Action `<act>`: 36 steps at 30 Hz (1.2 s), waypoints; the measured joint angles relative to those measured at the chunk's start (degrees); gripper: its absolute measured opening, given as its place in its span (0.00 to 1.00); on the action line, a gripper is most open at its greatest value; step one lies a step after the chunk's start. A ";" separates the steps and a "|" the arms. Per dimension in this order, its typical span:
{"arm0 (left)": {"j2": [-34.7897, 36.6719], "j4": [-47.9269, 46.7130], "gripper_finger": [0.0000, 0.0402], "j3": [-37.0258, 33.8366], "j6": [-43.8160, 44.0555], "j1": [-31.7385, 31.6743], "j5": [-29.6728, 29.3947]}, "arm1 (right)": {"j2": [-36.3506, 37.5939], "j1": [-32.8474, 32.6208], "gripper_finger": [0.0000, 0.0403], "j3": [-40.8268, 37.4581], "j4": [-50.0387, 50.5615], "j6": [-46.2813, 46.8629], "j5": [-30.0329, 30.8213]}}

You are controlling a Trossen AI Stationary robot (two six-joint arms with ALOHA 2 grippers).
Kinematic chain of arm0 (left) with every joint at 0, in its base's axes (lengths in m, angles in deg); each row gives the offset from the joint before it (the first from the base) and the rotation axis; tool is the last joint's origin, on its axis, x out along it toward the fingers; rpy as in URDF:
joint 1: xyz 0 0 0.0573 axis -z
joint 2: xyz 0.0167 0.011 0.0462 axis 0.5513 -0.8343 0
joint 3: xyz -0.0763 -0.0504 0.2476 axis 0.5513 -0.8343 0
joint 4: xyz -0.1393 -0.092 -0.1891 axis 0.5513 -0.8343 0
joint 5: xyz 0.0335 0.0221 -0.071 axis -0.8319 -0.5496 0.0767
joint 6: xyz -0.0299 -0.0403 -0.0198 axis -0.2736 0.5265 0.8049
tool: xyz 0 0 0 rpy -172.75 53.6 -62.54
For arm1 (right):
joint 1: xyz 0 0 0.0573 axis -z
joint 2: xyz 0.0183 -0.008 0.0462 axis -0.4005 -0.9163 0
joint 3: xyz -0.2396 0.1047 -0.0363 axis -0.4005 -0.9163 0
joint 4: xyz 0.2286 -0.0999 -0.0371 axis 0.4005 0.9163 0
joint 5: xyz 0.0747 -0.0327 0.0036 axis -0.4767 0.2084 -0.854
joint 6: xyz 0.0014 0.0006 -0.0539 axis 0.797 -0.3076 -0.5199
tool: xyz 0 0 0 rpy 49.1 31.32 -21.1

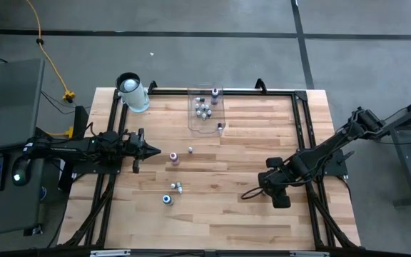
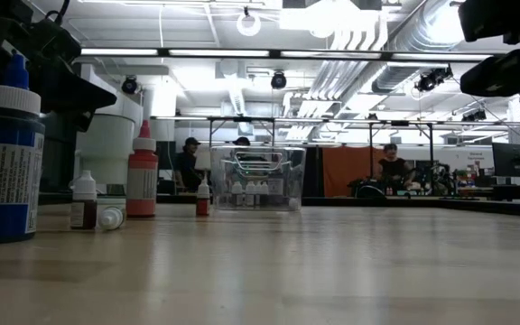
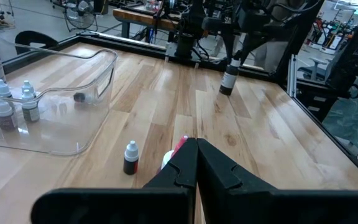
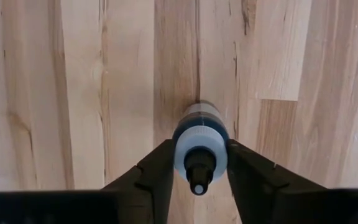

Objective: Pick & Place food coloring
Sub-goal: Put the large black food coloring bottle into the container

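Right wrist view shows the right hand [image 4: 199, 163] looking straight down on one food coloring bottle [image 4: 200, 144] with a dark cap — its two fingers [image 4: 151, 171] stand on both sides of the bottle and seem to touch it, so the hand looks clamped on this bottle, though I cannot tell how firmly. From the high view, this hand is at the right part of the wooden desk [image 1: 227, 221], a little toward the front from the middle. The left hand [image 1: 153, 152] hovers over the left-middle of the desk with its fingers pressed together and nothing between them. Just beside its tip lie two small bottles [image 1: 174, 158], and three more bottles [image 1: 171, 193] are nearer the front. A clear plastic bin [image 1: 205, 107] stands at the far middle of the desk — several tiny bottles stand upright inside it, and one bottle [image 1: 220, 127] lies inside by its near right corner. A bigger white cylinder [image 1: 133, 93] lies at the far left corner. In the low view, people are sitting in the room behind the desk.
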 joint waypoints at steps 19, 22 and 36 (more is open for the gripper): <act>-0.02 0.00 0.00 0.00 0.00 0.02 0.00 | 1.20 2.19 0.27 5.33 4.97 1.29 0.23; 0.00 0.00 0.00 0.00 0.00 0.01 0.00 | 1.73 2.88 0.27 7.55 6.41 2.49 0.03; -0.02 0.02 0.00 0.00 0.00 0.00 -0.02 | 1.25 10.56 0.27 26.27 12.85 1.93 0.34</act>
